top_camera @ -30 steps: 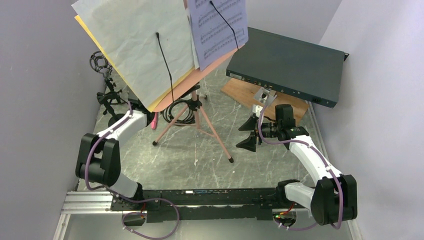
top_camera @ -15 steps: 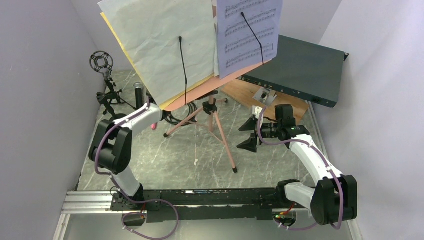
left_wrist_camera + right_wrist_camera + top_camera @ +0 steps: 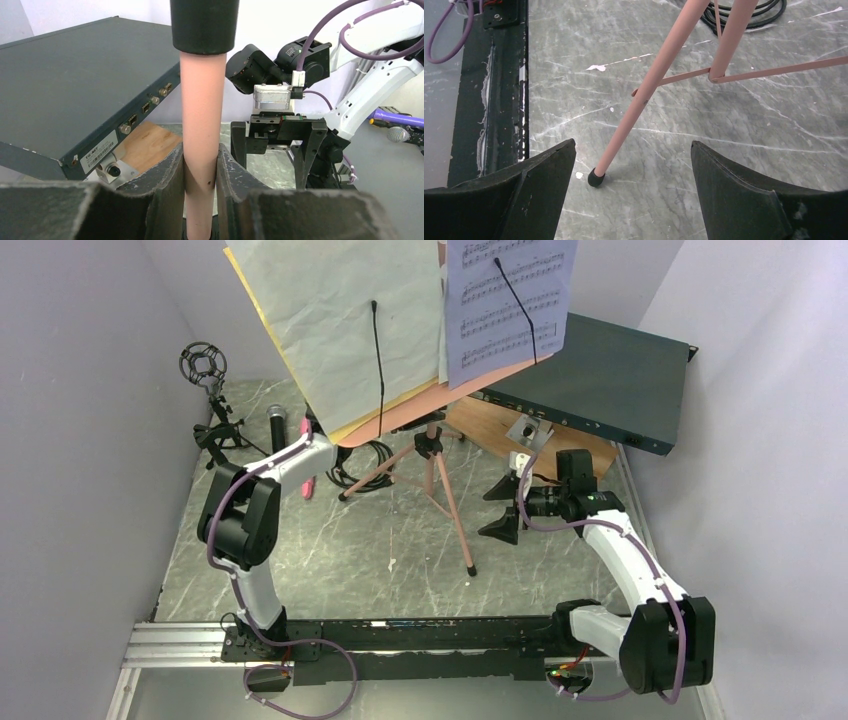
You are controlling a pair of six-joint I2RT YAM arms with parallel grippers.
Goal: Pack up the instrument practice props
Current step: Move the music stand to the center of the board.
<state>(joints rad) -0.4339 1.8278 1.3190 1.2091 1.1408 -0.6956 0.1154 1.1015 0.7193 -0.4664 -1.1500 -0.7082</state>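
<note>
Music stand (image 3: 428, 445), pink, with a tripod base, now stands near the middle of the grey marbled table (image 3: 350, 560); over the last second it has shifted a little toward the right arm, its desk swinging with it and the near leg (image 3: 644, 100) coming to rest just in front of the right gripper (image 3: 505, 508). The left gripper (image 3: 200, 172) has carried it there, jaws drawn narrow and clamped on the pink pole (image 3: 202, 100) just below its black collar; the left arm is stretched out under the desk. The right gripper has barely moved; its jaws stand wide and hold nothing, framing the black foot (image 3: 596, 177) of that leg from above.

My reading is that the stand is being brought within reach of both arms so that it can be folded; nothing is packed yet, since the white page (image 3: 330, 320), the yellow page (image 3: 268, 330) behind it and the printed sheet music (image 3: 510, 300) sit on the desk under their black clip arms (image 3: 378, 350).

Around it: a coil of black cable (image 3: 365, 460) lies under the tripod and could snag a leg; the dark teal rack box (image 3: 590, 370) on its wooden board (image 3: 480, 425) sits close behind the desk's right edge, touching or not I cannot tell; the black microphone (image 3: 276, 425), the pink microphone (image 3: 309, 487) and the shock-mount holder (image 3: 203, 362) wait at far left.
</note>
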